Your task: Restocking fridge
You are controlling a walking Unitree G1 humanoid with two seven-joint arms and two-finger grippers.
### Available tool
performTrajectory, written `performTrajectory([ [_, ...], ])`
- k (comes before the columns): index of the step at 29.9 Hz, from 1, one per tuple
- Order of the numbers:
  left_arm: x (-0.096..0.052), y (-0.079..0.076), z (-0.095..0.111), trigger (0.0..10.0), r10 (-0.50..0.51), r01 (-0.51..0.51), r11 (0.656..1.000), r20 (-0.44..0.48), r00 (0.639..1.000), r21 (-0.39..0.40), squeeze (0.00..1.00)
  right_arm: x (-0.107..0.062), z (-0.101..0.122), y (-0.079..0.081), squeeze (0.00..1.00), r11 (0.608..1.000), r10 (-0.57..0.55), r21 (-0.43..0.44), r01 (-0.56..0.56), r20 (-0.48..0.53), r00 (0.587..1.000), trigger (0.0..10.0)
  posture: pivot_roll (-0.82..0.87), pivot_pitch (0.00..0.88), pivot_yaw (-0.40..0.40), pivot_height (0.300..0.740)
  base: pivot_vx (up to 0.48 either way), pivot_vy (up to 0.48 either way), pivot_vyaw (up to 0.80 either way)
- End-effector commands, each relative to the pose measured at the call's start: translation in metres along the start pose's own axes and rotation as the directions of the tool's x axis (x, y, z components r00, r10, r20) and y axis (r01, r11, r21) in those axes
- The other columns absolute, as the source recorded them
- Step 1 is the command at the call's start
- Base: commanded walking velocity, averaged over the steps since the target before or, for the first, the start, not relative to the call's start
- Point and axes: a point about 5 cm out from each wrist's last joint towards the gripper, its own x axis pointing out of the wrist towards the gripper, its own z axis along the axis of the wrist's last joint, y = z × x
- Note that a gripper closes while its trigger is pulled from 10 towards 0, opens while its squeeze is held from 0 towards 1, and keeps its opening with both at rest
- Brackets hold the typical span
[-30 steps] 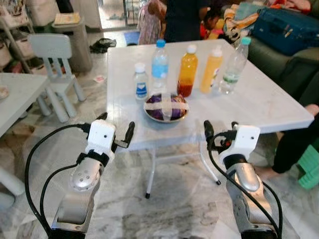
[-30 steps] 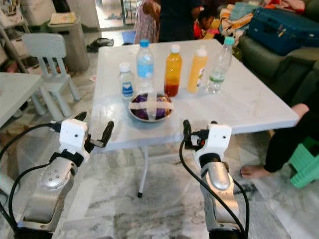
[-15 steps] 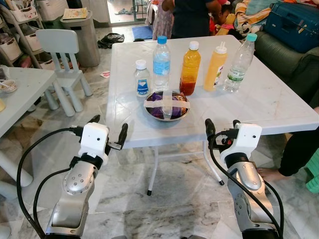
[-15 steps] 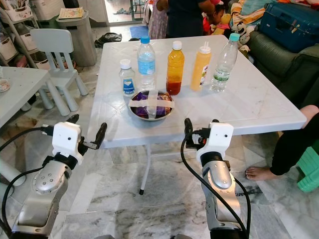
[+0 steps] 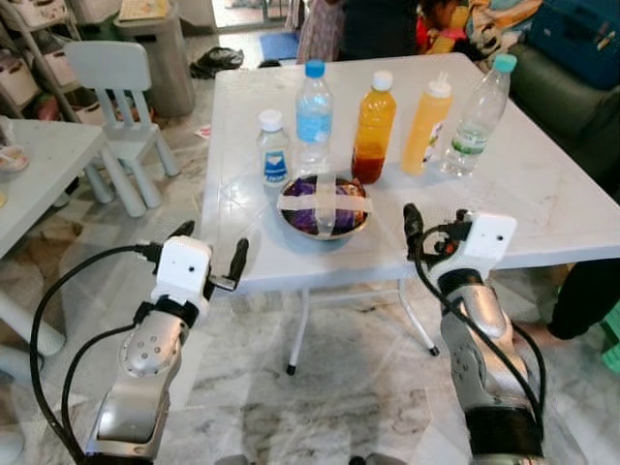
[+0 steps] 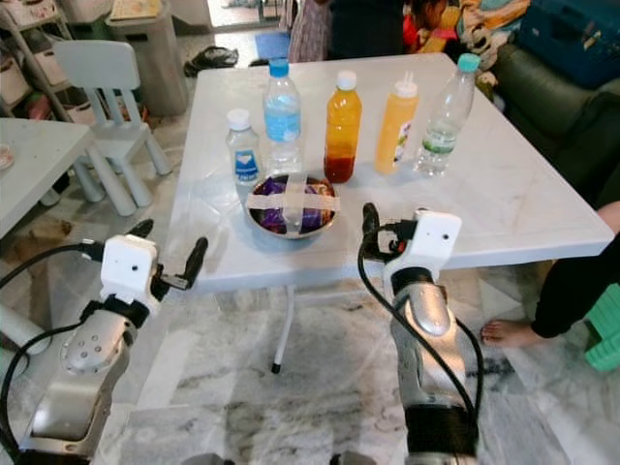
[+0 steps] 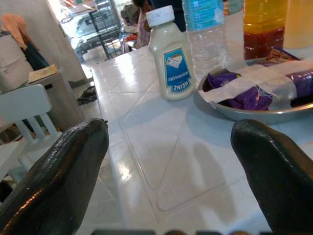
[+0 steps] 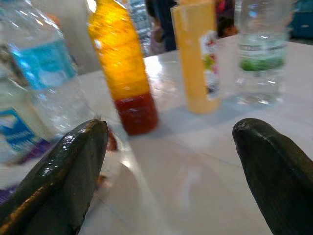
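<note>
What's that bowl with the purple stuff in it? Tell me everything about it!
The bowl is round, shallow and looks like shiny metal. It sits flat on the white table, near the front edge, just in front of the row of bottles. Inside are purple shiny packets, and pale tape strips cross over its top. Nothing is holding it. The small white Heinz bottle stands close behind it, and the two look slightly apart.

A white square table carries five bottles and a taped metal bowl.
</note>
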Motion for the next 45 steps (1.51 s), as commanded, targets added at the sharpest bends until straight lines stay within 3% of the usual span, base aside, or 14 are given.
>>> performTrajectory([
  [1,-0.003,0.002,0.002,10.0,-0.01,0.01,0.999,-0.008,1.0,0.034,0.0,0.005,-0.005,0.009,0.0,0.999,0.032,0.038,-0.031,-0.03,0.999,10.0,0.11,0.075,0.053,0.74,0.0,0.0,0.0],
  [10,-0.012,0.004,0.004,10.0,-0.032,0.034,0.997,-0.024,0.999,0.072,0.0,0.022,-0.01,0.044,0.0,0.984,0.131,0.131,-0.122,-0.061,0.99,10.0,0.15,0.106,0.065,0.74,0.0,0.0,0.0],
  [14,-0.015,0.003,0.005,10.0,-0.048,0.051,0.995,-0.033,0.998,0.087,0.0,0.03,-0.014,0.053,0.0,0.974,0.146,0.186,-0.126,-0.099,0.984,10.0,0.17,0.116,0.073,0.74,0.0,0.0,0.0],
  [21,-0.02,0.001,0.007,10.0,-0.077,0.081,0.991,-0.042,0.996,0.11,0.0,0.034,-0.018,0.062,0.0,0.971,0.156,0.204,-0.128,-0.128,0.979,10.0,0.18,0.134,0.085,0.74,0.0,0.0,0.0],
  [25,-0.022,0.0,0.009,10.0,-0.087,0.092,0.989,-0.045,0.995,0.119,0.0,0.029,-0.022,0.069,0.0,0.972,0.154,0.2,-0.125,-0.134,0.979,10.0,0.18,0.141,0.088,0.74,0.0,0.0,0.0],
  [29,-0.023,-0.001,0.011,10.0,-0.091,0.096,0.988,-0.044,0.995,0.118,0.0,0.024,-0.011,0.073,0.0,0.981,0.153,0.126,-0.146,-0.05,0.987,10.0,0.17,0.151,0.092,0.74,0.0,0.0,0.0],
  [34,-0.024,-0.002,0.013,10.0,-0.092,0.097,0.988,-0.045,0.995,0.118,0.0,0.017,-0.001,0.074,0.0,0.984,0.147,0.096,-0.147,0.008,0.989,10.0,0.17,0.167,0.091,0.74,0.0,0.0,0.0],
  [38,-0.031,-0.003,0.016,10.0,-0.086,0.091,0.992,-0.06,0.994,0.085,0.0,-0.006,0.011,0.078,0.0,0.986,0.163,-0.061,-0.158,0.09,0.982,10.0,0.16,0.204,0.09,0.74,0.0,0.0,0.0],
  [45,-0.035,-0.009,0.015,10.0,-0.1,0.105,0.993,-0.078,0.992,0.053,0.0,-0.02,0.003,0.082,0.0,0.991,0.131,0.01,-0.132,0.027,0.991,10.0,0.14,0.262,0.101,0.74,0.0,0.0,0.0],
])
